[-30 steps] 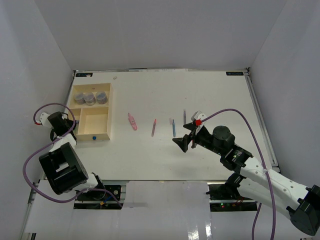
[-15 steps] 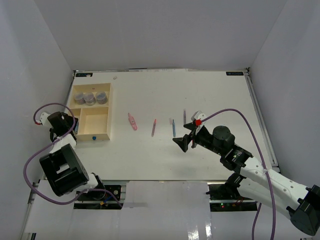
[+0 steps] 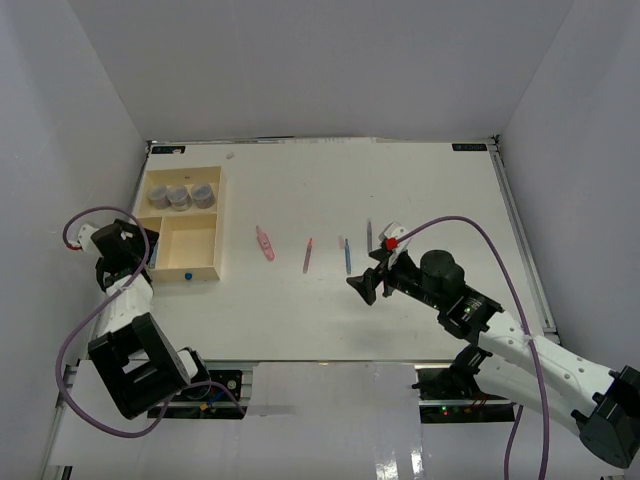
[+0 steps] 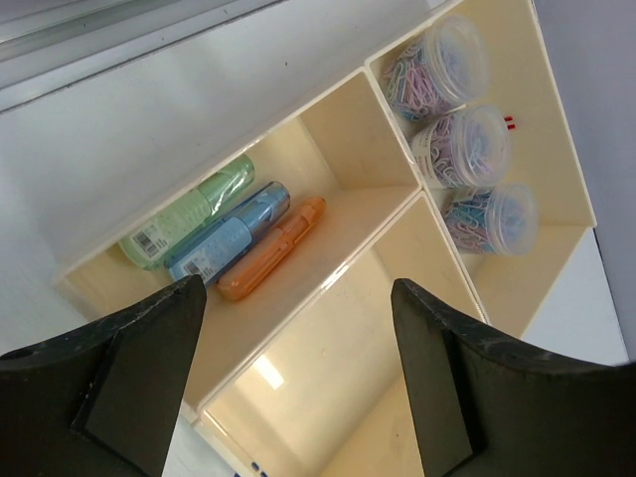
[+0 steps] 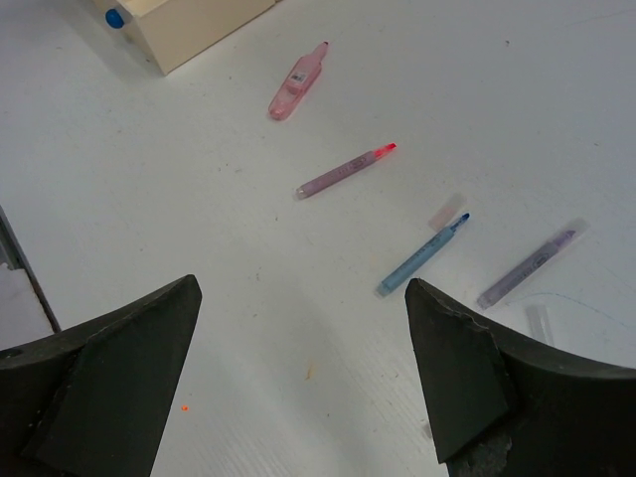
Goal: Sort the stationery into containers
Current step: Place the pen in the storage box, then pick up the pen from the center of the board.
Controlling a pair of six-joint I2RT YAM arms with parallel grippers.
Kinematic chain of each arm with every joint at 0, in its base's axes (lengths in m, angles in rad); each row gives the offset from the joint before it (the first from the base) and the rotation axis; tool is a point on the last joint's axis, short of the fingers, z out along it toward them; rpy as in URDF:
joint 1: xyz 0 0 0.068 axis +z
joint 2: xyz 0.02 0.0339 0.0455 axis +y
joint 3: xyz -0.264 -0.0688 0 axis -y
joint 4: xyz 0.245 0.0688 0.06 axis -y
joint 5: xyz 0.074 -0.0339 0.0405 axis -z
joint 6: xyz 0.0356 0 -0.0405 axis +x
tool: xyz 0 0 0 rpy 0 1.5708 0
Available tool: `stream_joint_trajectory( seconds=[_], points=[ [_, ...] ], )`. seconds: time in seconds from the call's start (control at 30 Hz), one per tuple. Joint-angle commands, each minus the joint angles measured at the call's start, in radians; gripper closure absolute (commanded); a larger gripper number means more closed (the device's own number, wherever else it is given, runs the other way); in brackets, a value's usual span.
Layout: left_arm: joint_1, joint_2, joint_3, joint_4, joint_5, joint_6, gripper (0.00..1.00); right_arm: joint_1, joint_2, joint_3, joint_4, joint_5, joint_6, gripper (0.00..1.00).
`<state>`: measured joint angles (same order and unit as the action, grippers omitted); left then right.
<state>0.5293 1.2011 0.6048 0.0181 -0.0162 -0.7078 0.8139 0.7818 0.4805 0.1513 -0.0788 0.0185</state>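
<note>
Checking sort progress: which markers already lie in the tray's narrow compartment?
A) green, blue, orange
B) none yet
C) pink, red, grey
A: the left wrist view shows a green marker, a blue marker and an orange marker lying side by side in the narrow compartment; the pots sit in another section.

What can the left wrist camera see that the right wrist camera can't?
Only the left wrist view: a green marker, blue marker and orange marker side by side in one compartment, and three pots of paper clips in another. Only the right wrist view: a pink marker, red-tipped pen, blue pen and purple pen loose on the table. Both: the table, the cream tray (just a corner in the right wrist view), and each camera's own open claw, left claw or right claw.
</note>
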Motion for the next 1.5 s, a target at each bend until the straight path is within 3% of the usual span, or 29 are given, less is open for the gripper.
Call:
stream_joint_trajectory(
  seconds=[0.0,0.23,0.43,0.77,1.03,1.07,1.2,1.47],
  points=[
    [0.005,-0.055,0.052,-0.089,0.063,0.007,0.13,0.007,0.02,0.078,-0.028,0.043,-0.011,0.1],
    [-0.055,-0.161,0.137,-0.222,0.142,0.091,0.1,0.007,0.14,0.19,-0.14,0.056,0.015,0.1],
    [-0.265,-0.143,0.254,-0.326,0.128,0.214,0.06,0.024,0.335,0.299,-0.177,0.062,0.043,0.09],
    [-0.557,-0.181,0.192,-0.343,0.0,0.352,0.02,0.174,0.831,0.628,-0.177,0.281,0.08,0.08],
    [-0.569,-0.201,0.164,-0.334,-0.014,0.326,0.02,0.194,1.142,0.878,-0.164,0.324,0.15,0.0],
    [-0.569,-0.199,0.162,-0.337,-0.016,0.324,0.02,0.199,1.192,0.921,-0.164,0.33,0.155,0.05],
    [-0.568,-0.179,0.171,-0.348,-0.01,0.315,0.02,0.209,1.29,1.001,-0.164,0.352,0.166,0.11],
    [-0.569,-0.196,0.17,-0.349,-0.013,0.306,0.02,0.22,1.384,1.034,-0.098,0.375,0.173,0.22]
  ],
)
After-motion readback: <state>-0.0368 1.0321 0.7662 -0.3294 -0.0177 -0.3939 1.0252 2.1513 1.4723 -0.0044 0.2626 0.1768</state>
